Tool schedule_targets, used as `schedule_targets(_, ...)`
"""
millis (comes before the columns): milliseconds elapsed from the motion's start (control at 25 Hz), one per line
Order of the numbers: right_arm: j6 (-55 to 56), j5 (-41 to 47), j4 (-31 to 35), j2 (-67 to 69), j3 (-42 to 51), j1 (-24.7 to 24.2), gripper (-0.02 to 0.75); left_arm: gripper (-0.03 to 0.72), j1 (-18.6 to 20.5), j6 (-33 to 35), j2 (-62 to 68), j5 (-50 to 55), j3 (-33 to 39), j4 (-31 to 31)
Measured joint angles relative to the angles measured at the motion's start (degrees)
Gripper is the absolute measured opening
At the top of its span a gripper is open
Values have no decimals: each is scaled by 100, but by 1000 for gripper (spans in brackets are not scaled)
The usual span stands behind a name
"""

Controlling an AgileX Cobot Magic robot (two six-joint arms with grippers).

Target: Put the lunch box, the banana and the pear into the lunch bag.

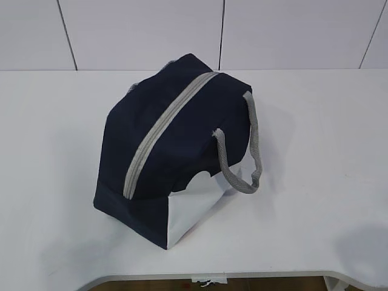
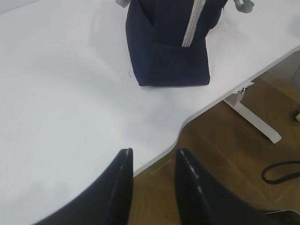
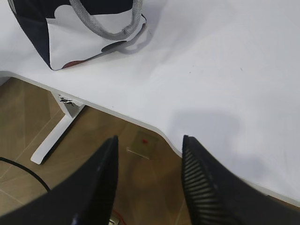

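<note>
The navy lunch bag (image 1: 176, 145) stands on the white table (image 1: 315, 151) with its grey zipper (image 1: 163, 130) closed and a grey rope handle (image 1: 245, 160) hanging over its white side panel. It also shows in the left wrist view, lunch bag (image 2: 168, 42), and in the right wrist view, lunch bag (image 3: 75, 28). My left gripper (image 2: 153, 157) is open and empty over the table's front edge, well short of the bag. My right gripper (image 3: 150, 143) is open and empty, also at the front edge. The lunch box, banana and pear are out of view.
The table's front edge (image 2: 187, 124) curves inward, with brown wooden floor below. A white table leg (image 2: 253, 117) and a black cable (image 2: 281, 171) lie on the floor. A white panelled wall (image 1: 194, 30) rises behind the table.
</note>
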Motion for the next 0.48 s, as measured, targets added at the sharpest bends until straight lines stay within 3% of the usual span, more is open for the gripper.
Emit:
schedule_targets(120,0,-23,0,0,0,0,354,235,84,0,0,-10,0,0)
schedule_targets(240,0,-23,0,0,0,-26,354,235,436,0,0,-10,0,0)
schedule_targets(480,0,-37,8,0,0,-888,354,235,2024,0,0,-10,0,0)
